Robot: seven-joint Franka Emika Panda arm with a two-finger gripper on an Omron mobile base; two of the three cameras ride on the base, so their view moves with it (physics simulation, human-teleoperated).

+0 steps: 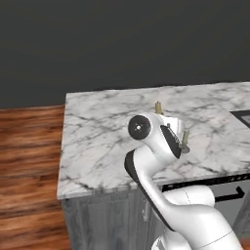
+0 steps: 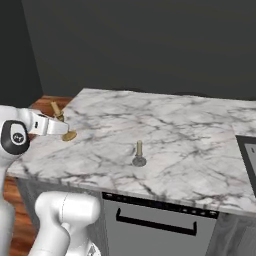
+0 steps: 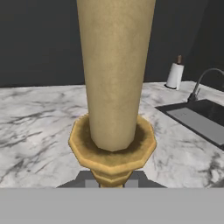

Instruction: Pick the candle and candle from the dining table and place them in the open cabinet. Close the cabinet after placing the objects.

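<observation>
white marble with grey veins makes up the broad desk (image 1: 102, 141), set over a grey wood-panelled base, with brown wood floor (image 1: 27, 161) to its left in the left base view. on that slab, near its middle in this view, the white arm's wrist leans over the thin yellow taper candle in a slender gold candlestick (image 1: 158, 107), whose tip pokes up just behind the wrist. just right of it, the stubby pale-olive candle on a grey metal base (image 1: 185, 141) stands partly behind the arm.

in the right base view the order flips: the taper (image 2: 56, 110) shows at the left end of the desk (image 2: 170, 130), its gold foot held up off the marble, tilted slightly, with the tool (image 2: 60, 126) reaching in against it. the olive candle (image 2: 139, 153) stands upright near the front edge, well apart to the right. a dark sink edge shows at far right.

the hand view looks straight at the taper (image 3: 114, 74), very close, rising from its gold octagonal cup. the dark fingertips (image 3: 85, 180) flank the candlestick stem, so the tool is clamped on it. farther right stand a white paper towel roll (image 3: 175, 75), a curved faucet (image 3: 203, 81) and a sink (image 3: 199, 116).
</observation>
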